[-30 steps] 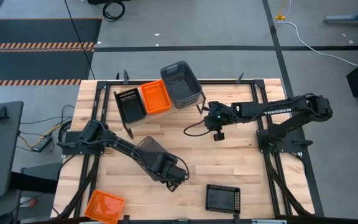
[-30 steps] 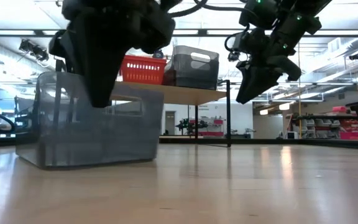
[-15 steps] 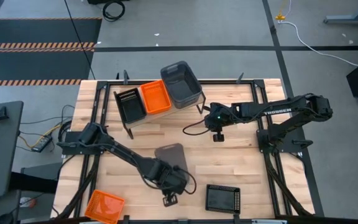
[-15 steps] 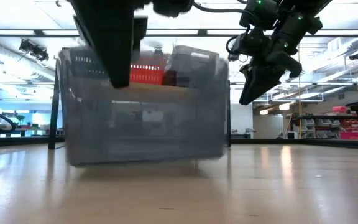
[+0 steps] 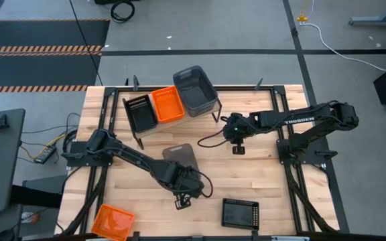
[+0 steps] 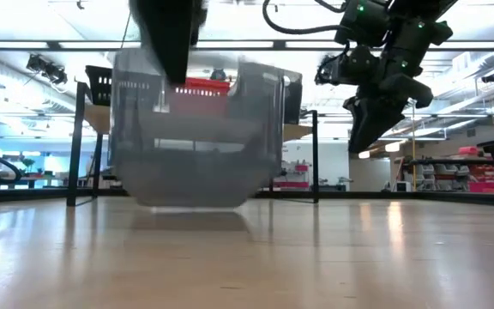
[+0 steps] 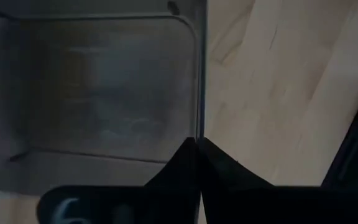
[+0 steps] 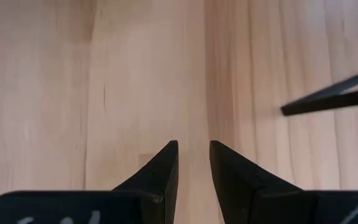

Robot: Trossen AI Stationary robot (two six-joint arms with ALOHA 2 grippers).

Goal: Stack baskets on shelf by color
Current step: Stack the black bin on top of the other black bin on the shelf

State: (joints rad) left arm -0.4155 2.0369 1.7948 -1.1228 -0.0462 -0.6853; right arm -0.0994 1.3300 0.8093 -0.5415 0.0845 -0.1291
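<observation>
Grey bin [image 5: 181, 158] hangs off the table [image 5: 267, 181], clear of the wood in the low view [image 6: 197, 137], near mid-table in front of the shelf [image 5: 154, 127]. Left gripper [image 5: 181, 200] pinches the bin's rim wall; in the left wrist view its fingers [image 7: 178, 163] close on the thin edge of the bin [image 7: 98, 87], with the bin body stretching out ahead of them. On the shelf: black basket [image 5: 139, 111], orange basket [image 5: 167, 104] beside it, and a second grey bin [image 5: 195, 89] at the right end. Another orange basket [image 5: 112, 221] sits at the table's near left corner, another black basket [image 5: 240, 213] near the front right, both well apart from the held bin. Right gripper [image 5: 237, 148] hovers over bare table right of the shelf, fingers [image 8: 160, 168] narrowly apart, holding nothing.
</observation>
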